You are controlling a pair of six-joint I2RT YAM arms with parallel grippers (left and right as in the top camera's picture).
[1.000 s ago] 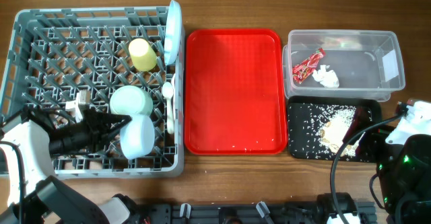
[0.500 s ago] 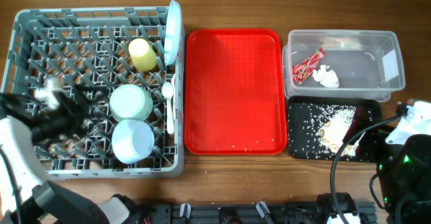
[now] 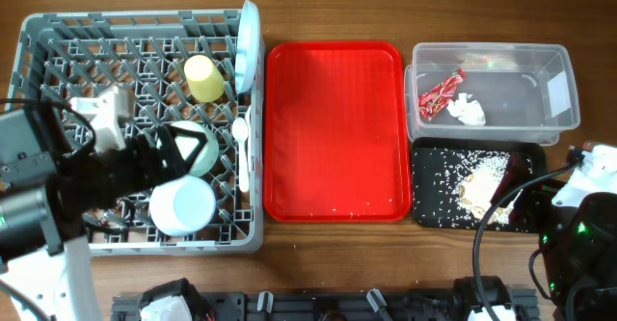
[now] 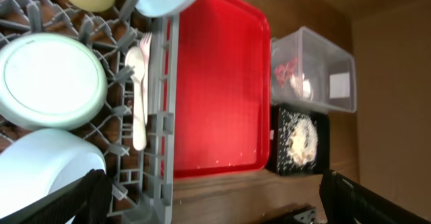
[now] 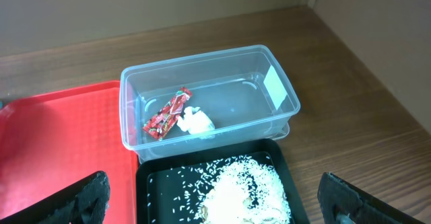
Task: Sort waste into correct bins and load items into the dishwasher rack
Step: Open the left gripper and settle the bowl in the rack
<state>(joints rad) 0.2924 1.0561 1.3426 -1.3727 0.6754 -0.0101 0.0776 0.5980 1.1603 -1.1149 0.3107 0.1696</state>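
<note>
The left arm [image 3: 58,181] comes in from the 8 o'clock side of the table [image 3: 337,13] and reaches toward 3 o'clock, across the grey rack [image 3: 58,22]. The left gripper [image 3: 198,150] hangs above the pale green bowl [image 3: 188,146]. Its two fingers are spread wide and there is nothing between them. In the left wrist view they show only as dark tips at the two lower corners, well apart.

The green bowl sits bottom up among the pegs. A light-blue bowl [image 3: 181,205] stands just beside it on the 6 o'clock side. The yellow-green cup [image 3: 204,77] is further toward 12 o'clock. The plate [image 3: 249,51] stands upright against the rack's 3 o'clock wall, near the 1 o'clock corner. The white fork and spoon [image 3: 242,162] lie along the same wall, below the plate.

The red tray [image 3: 333,119] lies in the middle of the table. Only a few pale specks are near its 6 o'clock rim.

At 2 o'clock is the clear tub [image 3: 540,61], with the red wrapper [image 3: 441,92] and the white napkin [image 3: 468,109] touching inside it. The black tray [image 3: 429,215] is just beside the tub on the 6 o'clock side and holds the rice crumbs [image 3: 479,181].

The right arm [image 3: 583,220] is folded at the 4 o'clock corner. The right gripper [image 5: 215,200] looks down on the black tray and the tub. Its fingers are fully apart and it grips nothing.
</note>
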